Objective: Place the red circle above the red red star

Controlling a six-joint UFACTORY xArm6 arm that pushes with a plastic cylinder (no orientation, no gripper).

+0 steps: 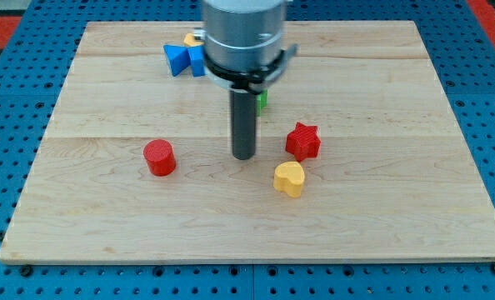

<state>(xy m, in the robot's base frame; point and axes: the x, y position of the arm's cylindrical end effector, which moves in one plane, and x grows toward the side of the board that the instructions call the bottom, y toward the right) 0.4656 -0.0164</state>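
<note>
The red circle (159, 157) lies on the wooden board (381, 217), left of centre. The red star (302, 141) lies right of centre, at a similar height in the view. My tip (244, 157) rests on the board between them, closer to the red star, touching neither. The arm's grey body (246, 37) rises from the rod towards the view's top.
A yellow heart-shaped block (289, 178) lies just below the red star. A blue block (183, 60) and a yellow block (192, 39) sit near the view's top, partly hidden by the arm. A green block (262, 99) peeks out behind the rod.
</note>
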